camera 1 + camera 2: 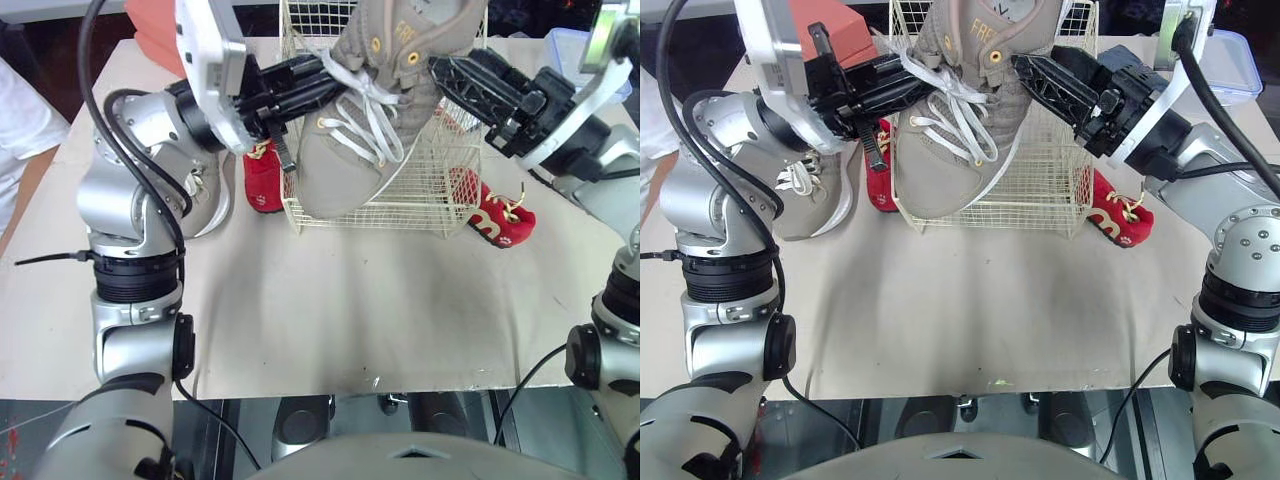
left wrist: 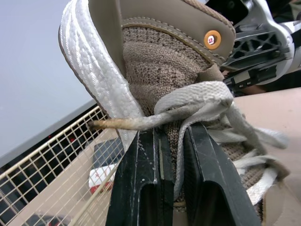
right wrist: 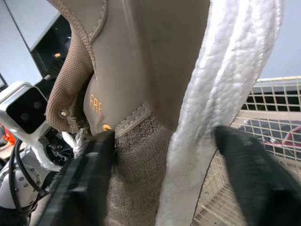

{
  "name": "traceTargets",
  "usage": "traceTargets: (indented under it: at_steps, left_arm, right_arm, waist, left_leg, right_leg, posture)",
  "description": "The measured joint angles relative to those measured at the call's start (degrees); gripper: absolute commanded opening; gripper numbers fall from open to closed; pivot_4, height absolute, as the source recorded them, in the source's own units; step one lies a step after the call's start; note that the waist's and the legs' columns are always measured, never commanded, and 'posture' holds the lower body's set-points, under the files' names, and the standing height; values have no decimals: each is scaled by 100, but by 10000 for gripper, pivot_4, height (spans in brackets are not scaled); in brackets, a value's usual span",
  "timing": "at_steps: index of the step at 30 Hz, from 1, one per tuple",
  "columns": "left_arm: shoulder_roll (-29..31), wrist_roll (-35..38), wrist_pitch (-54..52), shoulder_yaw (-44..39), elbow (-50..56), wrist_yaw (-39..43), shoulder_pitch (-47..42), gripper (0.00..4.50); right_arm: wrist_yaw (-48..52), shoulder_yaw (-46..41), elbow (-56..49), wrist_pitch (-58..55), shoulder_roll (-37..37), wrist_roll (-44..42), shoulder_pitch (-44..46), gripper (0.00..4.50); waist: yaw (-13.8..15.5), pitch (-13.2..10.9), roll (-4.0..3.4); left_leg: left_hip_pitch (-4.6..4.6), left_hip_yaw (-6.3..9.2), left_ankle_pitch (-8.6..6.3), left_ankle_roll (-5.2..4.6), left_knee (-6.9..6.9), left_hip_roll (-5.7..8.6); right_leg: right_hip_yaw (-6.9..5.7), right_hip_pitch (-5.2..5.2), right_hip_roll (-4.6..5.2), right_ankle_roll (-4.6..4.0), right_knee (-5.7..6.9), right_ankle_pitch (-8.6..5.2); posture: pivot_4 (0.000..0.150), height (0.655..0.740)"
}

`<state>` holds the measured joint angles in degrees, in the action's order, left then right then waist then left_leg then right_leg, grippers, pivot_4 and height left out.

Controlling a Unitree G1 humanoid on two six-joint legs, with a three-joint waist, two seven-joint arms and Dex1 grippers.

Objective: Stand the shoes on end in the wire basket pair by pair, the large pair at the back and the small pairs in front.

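A large tan sneaker (image 1: 345, 165) with white laces and a white sole hangs toe-down over the front left of the white wire basket (image 1: 430, 195). My left gripper (image 1: 332, 80) is shut on its tongue and laces, and its two black fingers (image 2: 141, 179) pinch the knit upper. From the other side my right gripper (image 1: 447, 75) is closing on the sneaker's heel end, one finger (image 3: 82, 183) on the upper and the other on the sole. The matching tan sneaker (image 1: 810, 195) lies on the table behind my left arm. Two small red shoes (image 1: 263, 180) (image 1: 500, 218) lie left and right of the basket.
The table (image 1: 380, 310) has a beige cloth over it, bare in front of the basket. An orange-red box (image 1: 835, 25) sits at the back left and a clear plastic container (image 1: 1230, 60) at the back right. A person's white sleeve (image 1: 20, 130) shows at the left edge.
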<state>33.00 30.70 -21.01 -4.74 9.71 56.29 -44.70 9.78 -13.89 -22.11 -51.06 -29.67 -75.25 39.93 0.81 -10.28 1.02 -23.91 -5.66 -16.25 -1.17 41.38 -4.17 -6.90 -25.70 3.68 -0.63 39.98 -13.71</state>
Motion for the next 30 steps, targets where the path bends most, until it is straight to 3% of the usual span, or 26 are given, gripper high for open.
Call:
traceTargets:
  at_steps: [3, 4, 9, 11, 21, 30]
  left_arm:
    - [40, 184, -216, -11, 68, -3, 1, 475]
    - [72, 334, -383, -41, 93, 12, 1, 10823]
    - [183, 666, -666, -99, 133, 144, 21, 32989]
    - [191, 632, -548, -146, 141, 124, 21, 44030]
    - [788, 1079, -893, -671, 263, 131, 329, 44030]
    - [1407, 1906, -1929, -1286, 918, -259, 1002, 44030]
  right_arm:
    - [-6, 2, 0, 2, -46, 28, 0, 4972]
    - [-5, 13, 0, 4, -44, 42, 0, 1333]
    - [8, 49, 26, 57, -31, 95, 46, 0]
    - [64, 72, 67, 61, -31, 127, 164, 0]
    - [370, -28, 812, 1005, 138, 959, 1281, 0]
    - [918, 154, 1941, 2744, 221, 3067, 1793, 0]
  waist:
    - [-3, 0, 0]
    - [-4, 0, 0]
    - [-9, 0, 0]
    - [-9, 0, 0]
    - [-26, -1, -2]
    - [-20, -1, -2]
  left_leg:
    - [1, 2, 0, 0, -2, -1]
    - [1, 4, 0, 0, -2, -1]
    - [2, 11, 0, 0, -2, -1]
    - [2, 11, 0, 0, -2, -1]
    - [2, 9, 0, 0, -8, -2]
    - [-2, 11, 0, 0, -11, -4]
  right_leg:
    - [-1, 0, -1, 0, 1, 0]
    - [-1, 0, -2, 0, 1, 0]
    - [1, -1, -2, 1, 1, -1]
    - [0, -1, -3, 0, 1, 0]
    - [3, -7, -5, 1, -3, -1]
    - [5, -7, 2, 1, -6, -1]
  posture:
    - [1500, 6860]
    - [1500, 6860]
    - [1500, 6860]
    - [1500, 6860]
    - [1500, 6860]
    - [1500, 6860]
